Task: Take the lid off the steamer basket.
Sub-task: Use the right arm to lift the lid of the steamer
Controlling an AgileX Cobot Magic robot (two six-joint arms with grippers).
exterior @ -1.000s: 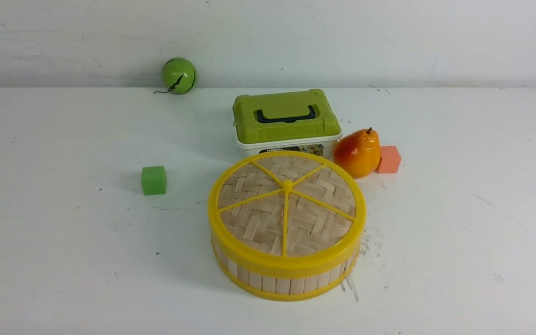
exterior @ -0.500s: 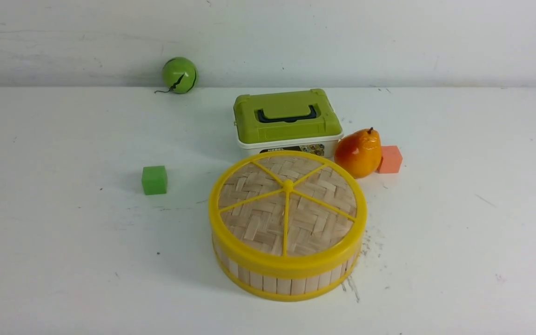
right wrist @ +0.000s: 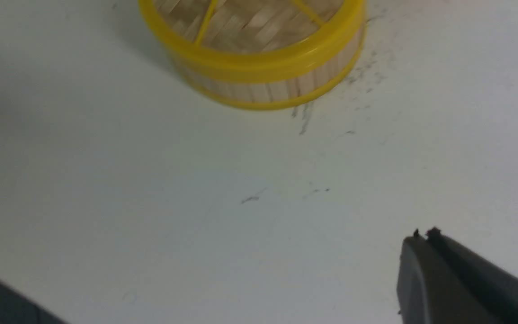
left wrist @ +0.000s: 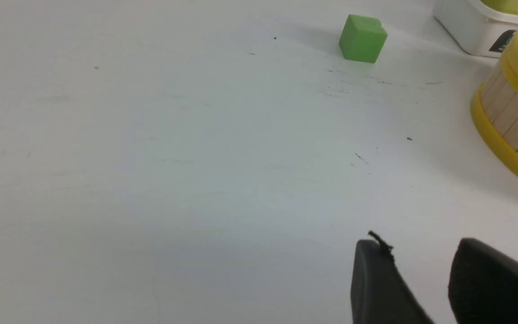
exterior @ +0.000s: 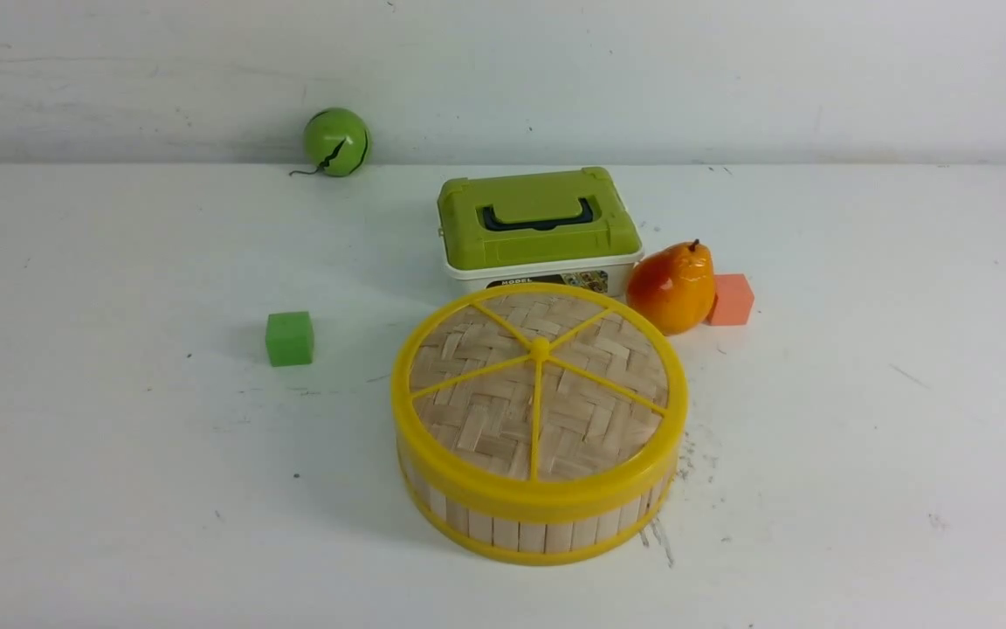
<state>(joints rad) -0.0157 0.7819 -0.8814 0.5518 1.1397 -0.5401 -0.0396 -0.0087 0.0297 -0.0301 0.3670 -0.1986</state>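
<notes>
The lid (exterior: 539, 393), a round disc of woven pale bamboo with a yellow rim and yellow spokes, sits closed on the steamer basket (exterior: 538, 528), a round tub with pale slat sides, near the table's middle front. Neither gripper shows in the front view. In the left wrist view my left gripper (left wrist: 421, 252) is open and empty over bare table, the basket's side (left wrist: 511, 112) off to one side. In the right wrist view my right gripper (right wrist: 423, 236) is shut and empty, with the lid (right wrist: 259, 27) and basket (right wrist: 277, 90) well apart from it.
A white box with a green top and dark handle (exterior: 538, 223) stands just behind the basket. An orange pear (exterior: 671, 288) and a salmon cube (exterior: 731, 300) lie to its right. A green cube (exterior: 289, 338) lies left; a green ball (exterior: 336, 141) sits by the back wall.
</notes>
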